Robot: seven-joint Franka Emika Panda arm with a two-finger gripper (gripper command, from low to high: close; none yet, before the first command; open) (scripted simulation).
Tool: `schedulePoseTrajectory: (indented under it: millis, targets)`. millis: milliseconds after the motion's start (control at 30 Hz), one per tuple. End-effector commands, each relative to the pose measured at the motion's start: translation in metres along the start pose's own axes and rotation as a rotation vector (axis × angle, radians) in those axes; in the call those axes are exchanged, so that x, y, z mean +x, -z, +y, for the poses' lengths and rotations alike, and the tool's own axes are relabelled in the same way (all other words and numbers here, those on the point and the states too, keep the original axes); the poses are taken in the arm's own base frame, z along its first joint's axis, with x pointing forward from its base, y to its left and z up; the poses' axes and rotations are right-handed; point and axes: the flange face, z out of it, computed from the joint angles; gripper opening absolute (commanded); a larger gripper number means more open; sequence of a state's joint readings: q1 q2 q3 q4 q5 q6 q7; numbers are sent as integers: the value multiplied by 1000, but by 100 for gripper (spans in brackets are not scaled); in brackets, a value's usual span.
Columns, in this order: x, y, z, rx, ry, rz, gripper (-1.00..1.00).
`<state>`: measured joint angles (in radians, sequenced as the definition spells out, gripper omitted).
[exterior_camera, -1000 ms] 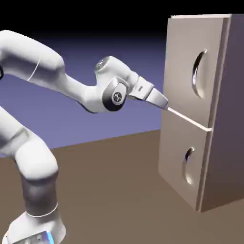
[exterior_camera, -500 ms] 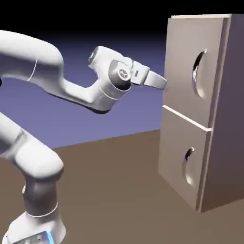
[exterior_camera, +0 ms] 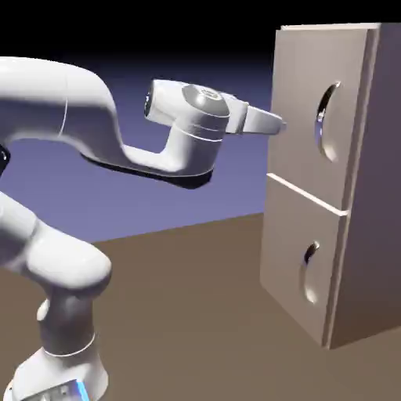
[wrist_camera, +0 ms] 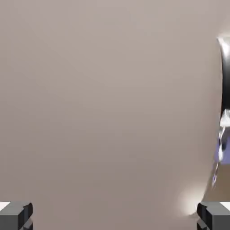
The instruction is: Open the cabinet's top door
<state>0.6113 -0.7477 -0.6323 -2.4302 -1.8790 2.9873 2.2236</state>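
The cabinet point(exterior_camera: 368, 258) is a tall beige-grey box at the exterior view's right. Its top door point(exterior_camera: 301, 102) is a flat panel that sits shut, with a curved silver handle point(exterior_camera: 322, 119) over an oval recess. My gripper point(exterior_camera: 278, 123) reaches level toward this door, its tip close to the panel's left part, well left of the handle. In the hand view the beige top door point(wrist_camera: 103, 103) fills the frame, the handle point(wrist_camera: 221, 134) shows at the right edge, and my gripper point(wrist_camera: 115, 215) stands open with nothing between its fingertips point(wrist_camera: 15, 214).
The shorter lower door point(exterior_camera: 301, 258) with its small handle point(exterior_camera: 307, 270) is shut below the seam. The brown table point(exterior_camera: 196, 313) stretches between the robot's base and the cabinet.
The hand has risen from the seam between the two doors to the height of the top door's handle and levelled out. The jaws stayed open.
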Motion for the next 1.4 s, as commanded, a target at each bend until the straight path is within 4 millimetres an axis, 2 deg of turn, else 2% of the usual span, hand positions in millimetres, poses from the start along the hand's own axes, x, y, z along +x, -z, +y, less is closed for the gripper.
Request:
schedulePoseTrajectory:
  millis: [0,267,567,600,767,800,833,1367]
  targets:
    - [2,-1,2,9,-2,9,0]
    - [21,-9,26,78,-23,78,0]
    - [43,-27,62,151,-47,140,0]
    - [45,-31,66,158,-49,144,0]
    - [52,-78,59,158,-49,144,0]
    - [52,-79,58,158,-48,145,0]
    - [52,-79,58,158,-48,145,-100]
    - [13,-21,34,-29,-76,321,-100]
